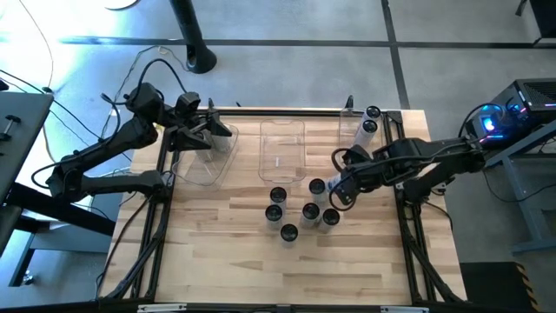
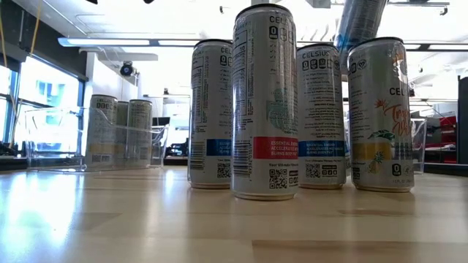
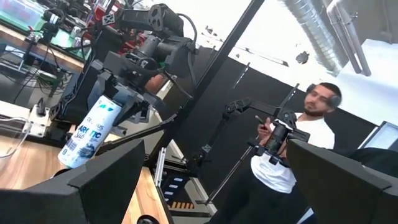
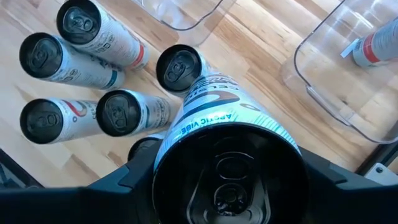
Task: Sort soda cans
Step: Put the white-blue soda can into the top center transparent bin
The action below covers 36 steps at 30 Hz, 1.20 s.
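Note:
Several soda cans (image 1: 295,211) stand upright in a cluster on the wooden table, also in the low view (image 2: 265,102). My right gripper (image 1: 340,187) hovers over the cluster's right side, shut on one soda can labelled Arctic Vibe (image 4: 214,118), which also shows in the left wrist view (image 3: 84,140). My left gripper (image 1: 217,130) is open with nothing in it, held above the left clear bin (image 1: 204,161); its fingers (image 3: 106,180) point toward the right arm. My right gripper holds the Arctic Vibe can by its top end (image 4: 171,149), clasped between the two fingers (image 4: 124,186). It comes from above, slanting down. The can hangs tilted below the fingers, lifted clear of the table and of the standing cans.
Three clear bins stand along the far edge: the left, the middle (image 1: 282,152) and the right (image 1: 358,135), which holds two cans (image 1: 369,122). Bare wood lies in front of the cluster (image 1: 287,278). A person (image 3: 292,149) stands beyond the table.

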Available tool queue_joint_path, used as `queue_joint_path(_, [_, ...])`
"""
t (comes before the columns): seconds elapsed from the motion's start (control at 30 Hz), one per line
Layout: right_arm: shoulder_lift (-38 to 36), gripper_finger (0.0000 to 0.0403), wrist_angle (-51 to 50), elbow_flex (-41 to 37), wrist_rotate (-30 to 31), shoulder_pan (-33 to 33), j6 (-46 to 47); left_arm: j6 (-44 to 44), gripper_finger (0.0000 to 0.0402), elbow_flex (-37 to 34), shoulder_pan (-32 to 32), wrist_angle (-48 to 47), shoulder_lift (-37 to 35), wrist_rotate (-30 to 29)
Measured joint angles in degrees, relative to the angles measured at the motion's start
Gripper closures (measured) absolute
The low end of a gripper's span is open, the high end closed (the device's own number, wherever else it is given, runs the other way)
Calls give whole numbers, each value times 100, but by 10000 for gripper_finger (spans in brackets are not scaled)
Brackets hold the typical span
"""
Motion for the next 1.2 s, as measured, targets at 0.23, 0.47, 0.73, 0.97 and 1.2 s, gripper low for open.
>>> queue_joint_path(0.23, [-13, 167, 6, 0, -14, 2, -131, -2, 17, 0, 0, 0, 0, -113])
queue_joint_path(0.47, [-135, 167, 6, -2, -130, 4, -133, 1, 17, 0, 0, -2, 0, -148])
queue_joint_path(0.73, [-400, 167, 2, -2, -202, 83, -81, 4, 17, 0, 0, -2, 0, -175])
queue_joint_path(0.97, [-435, 167, 123, -4, -121, 66, -179, 15, 17, 0, 0, -2, 2, -316])
queue_joint_path(1.2, [-433, 167, 1071, -4, 36, -143, -807, 66, 17, 0, 0, -9, 2, -511])
